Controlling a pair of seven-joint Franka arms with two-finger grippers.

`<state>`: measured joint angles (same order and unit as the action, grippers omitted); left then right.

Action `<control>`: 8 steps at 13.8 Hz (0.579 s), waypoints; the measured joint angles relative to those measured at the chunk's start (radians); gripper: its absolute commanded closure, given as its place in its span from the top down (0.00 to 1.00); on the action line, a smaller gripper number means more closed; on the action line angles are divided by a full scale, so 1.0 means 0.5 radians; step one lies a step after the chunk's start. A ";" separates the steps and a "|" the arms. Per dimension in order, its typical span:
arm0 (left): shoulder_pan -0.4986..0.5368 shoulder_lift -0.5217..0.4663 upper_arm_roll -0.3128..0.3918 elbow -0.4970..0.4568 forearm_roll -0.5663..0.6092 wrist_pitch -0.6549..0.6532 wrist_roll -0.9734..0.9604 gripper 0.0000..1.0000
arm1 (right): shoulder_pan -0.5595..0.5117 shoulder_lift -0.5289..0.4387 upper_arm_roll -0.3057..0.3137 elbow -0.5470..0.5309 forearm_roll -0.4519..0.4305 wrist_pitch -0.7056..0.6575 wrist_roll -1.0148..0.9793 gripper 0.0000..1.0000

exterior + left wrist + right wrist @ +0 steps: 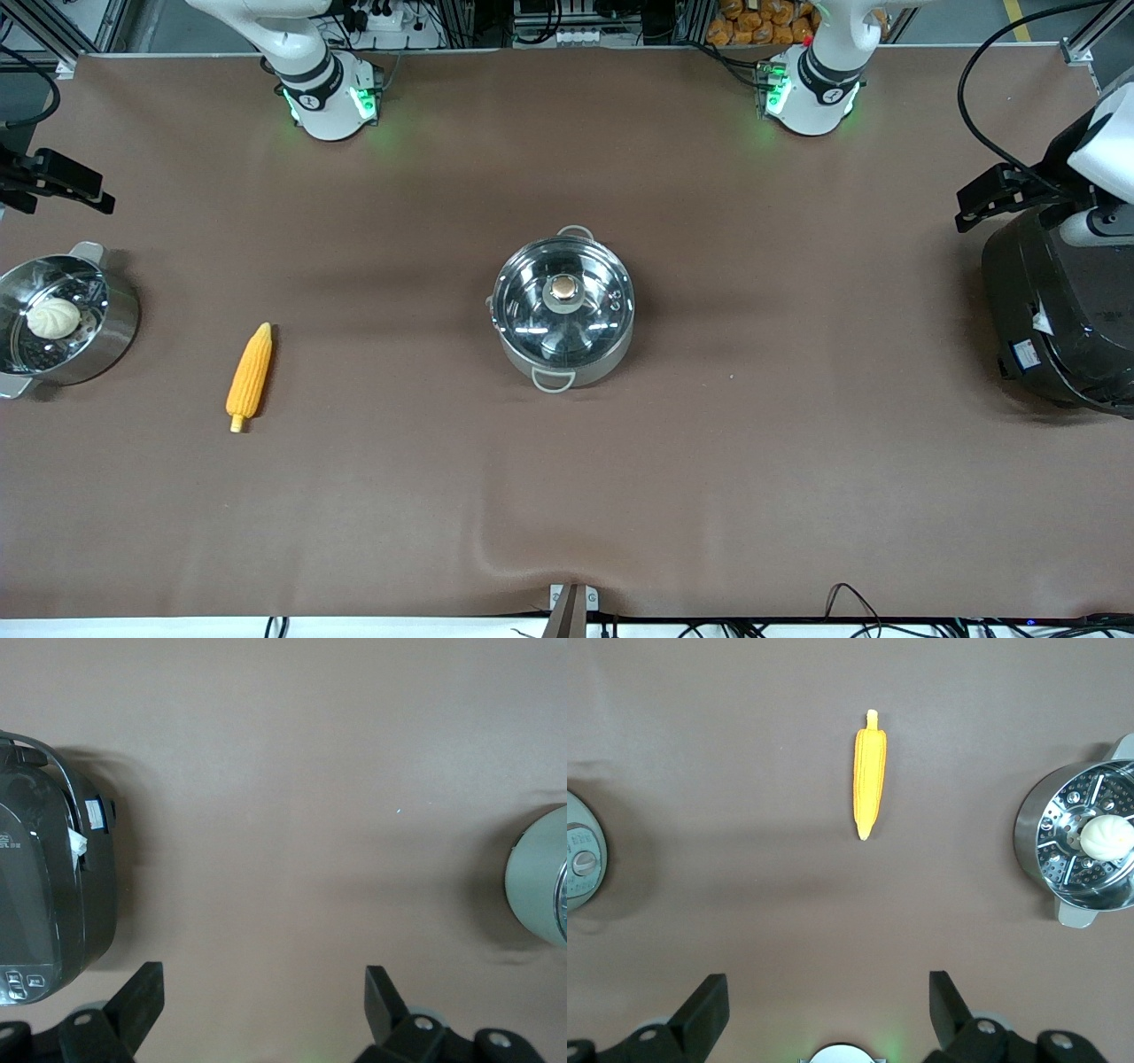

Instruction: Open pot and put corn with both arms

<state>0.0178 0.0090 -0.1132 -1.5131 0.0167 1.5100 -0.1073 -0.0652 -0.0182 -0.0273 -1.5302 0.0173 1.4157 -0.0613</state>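
The steel pot (592,365) stands at the table's middle, with its glass lid (598,310) on it and the tan knob (563,288) on top. The corn (250,376) lies flat on the cloth toward the right arm's end, between the pot and a steamer. It also shows in the right wrist view (869,775). My left gripper (263,983) is open and empty, high over bare cloth between the pot's edge (540,877) and a rice cooker. My right gripper (826,988) is open and empty, high over bare cloth, apart from the corn.
A steel steamer pot (115,332) with a white bun (53,317) stands at the right arm's end; it also shows in the right wrist view (1029,828). A large black rice cooker (1054,310) stands at the left arm's end.
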 measured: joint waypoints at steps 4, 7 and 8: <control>0.002 -0.001 0.004 0.004 0.000 0.000 0.000 1.00 | 0.000 0.002 0.000 0.000 0.000 0.000 0.000 1.00; 0.004 0.000 0.010 0.022 0.000 0.000 0.000 1.00 | 0.000 0.006 0.000 0.000 0.000 -0.002 0.000 1.00; 0.004 0.006 0.010 0.022 -0.004 0.001 0.000 1.00 | 0.000 0.009 0.000 0.000 0.000 -0.002 0.000 1.00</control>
<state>0.0197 0.0118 -0.1083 -1.5019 0.0145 1.5105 -0.1073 -0.0652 -0.0138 -0.0272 -1.5302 0.0173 1.4145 -0.0615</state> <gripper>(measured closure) 0.000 0.000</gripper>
